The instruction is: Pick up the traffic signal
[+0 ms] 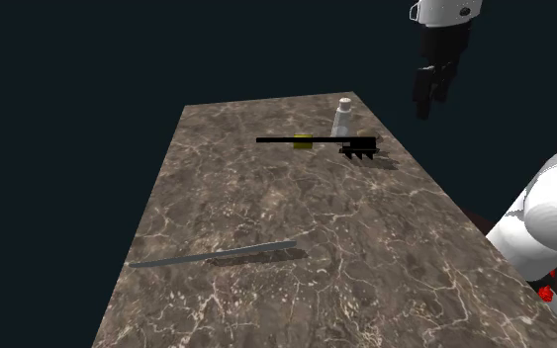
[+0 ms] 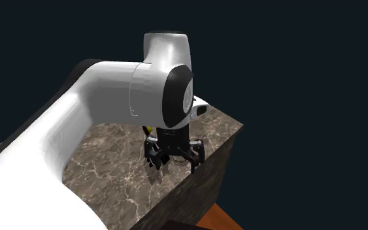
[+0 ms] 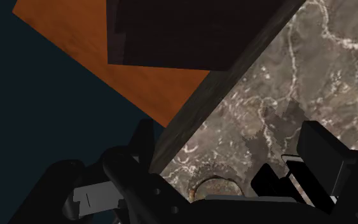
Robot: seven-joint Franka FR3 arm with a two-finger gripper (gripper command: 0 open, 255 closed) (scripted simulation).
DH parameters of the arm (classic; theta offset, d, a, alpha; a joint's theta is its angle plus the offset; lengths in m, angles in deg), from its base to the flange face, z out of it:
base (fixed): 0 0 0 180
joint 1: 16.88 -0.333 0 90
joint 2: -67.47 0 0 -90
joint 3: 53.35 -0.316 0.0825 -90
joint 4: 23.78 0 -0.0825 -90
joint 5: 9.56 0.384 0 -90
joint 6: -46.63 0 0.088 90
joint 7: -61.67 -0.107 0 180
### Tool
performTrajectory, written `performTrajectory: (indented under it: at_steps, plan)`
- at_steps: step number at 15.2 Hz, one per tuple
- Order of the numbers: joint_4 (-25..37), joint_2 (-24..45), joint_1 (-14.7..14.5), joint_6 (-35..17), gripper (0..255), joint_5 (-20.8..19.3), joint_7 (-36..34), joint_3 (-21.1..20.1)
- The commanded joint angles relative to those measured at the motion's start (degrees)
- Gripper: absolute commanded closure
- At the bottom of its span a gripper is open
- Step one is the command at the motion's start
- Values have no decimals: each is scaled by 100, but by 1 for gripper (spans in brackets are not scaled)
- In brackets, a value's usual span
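Observation:
The traffic signal (image 1: 357,146) lies flat on the marble table (image 1: 296,227) near its far end, a black bar with a toothed black block and a yellow part (image 1: 304,141). My gripper (image 1: 430,95) hangs high in the air beyond the table's right edge in the shoulder view, well away from the signal. In the second exterior view the gripper (image 2: 174,159) points down over the table's corner, and a yellow bit (image 2: 148,129) shows behind the arm. In the wrist view the gripper (image 3: 193,183) is open with nothing held, above the table's edge.
A pale shaker (image 1: 343,117) stands just behind the signal; a round rusty top (image 3: 217,186) shows below the gripper. A long grey blade (image 1: 212,255) lies near the table's left front. Orange floor (image 3: 95,57) lies beyond the edge.

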Motion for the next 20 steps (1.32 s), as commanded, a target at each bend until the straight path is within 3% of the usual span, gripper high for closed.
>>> performTrajectory:
  at_steps: [1, 11, 20]
  plan:
    - [0, 0, 0, 0, 0, 0, 0, 0]
    - [1061, 1977, -391, -983, 0, 162, -202, -675]
    - [2490, 3787, -673, -1378, 0, -100, -466, -1250]
